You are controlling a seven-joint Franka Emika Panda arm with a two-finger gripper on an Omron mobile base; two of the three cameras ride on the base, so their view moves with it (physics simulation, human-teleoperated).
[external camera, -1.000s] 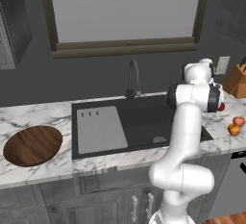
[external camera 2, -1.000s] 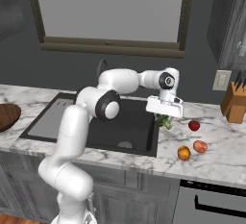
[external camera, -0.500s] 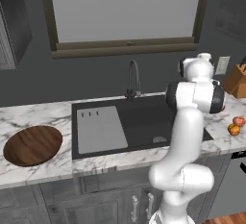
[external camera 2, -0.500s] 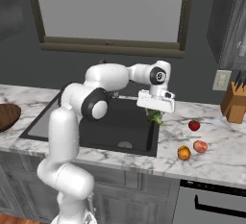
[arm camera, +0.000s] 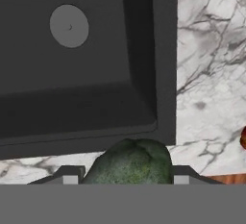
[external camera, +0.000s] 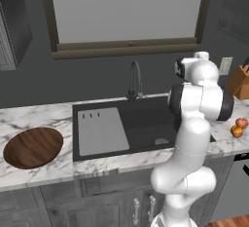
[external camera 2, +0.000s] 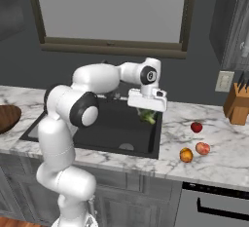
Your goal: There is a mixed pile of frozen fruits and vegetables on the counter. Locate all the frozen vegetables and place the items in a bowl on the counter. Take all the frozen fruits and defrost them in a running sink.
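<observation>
Gripper (external camera 2: 147,115) is holding the green lump (arm camera: 130,163) above the sink's (external camera 2: 97,123) right edge. Bowl (external camera: 33,146), left of the sink, is sitting empty; three round items are waiting right of the sink.

Dark grey wall (external camera: 29,82), wide framed window (external camera: 127,11), grey cabinets (external camera 2: 146,199), wall outlet (external camera 2: 224,81)

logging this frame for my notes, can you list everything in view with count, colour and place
green vegetable: 1, dark green, held in the claw over the sink's right edge
bowl: 1, dark brown wood, counter left of the sink
sink: 1, black, set in the counter
ribbed panel: 1, pale grey, left part of the sink
faucet: 1, dark, behind the sink
counter: 1, white marble
red round item: 1, counter right of the sink
round fruits: 2, orange and pinkish, nearer the front edge
knife block: 1, wood, far right
claw: 1, white, shut on the vegetable
</observation>
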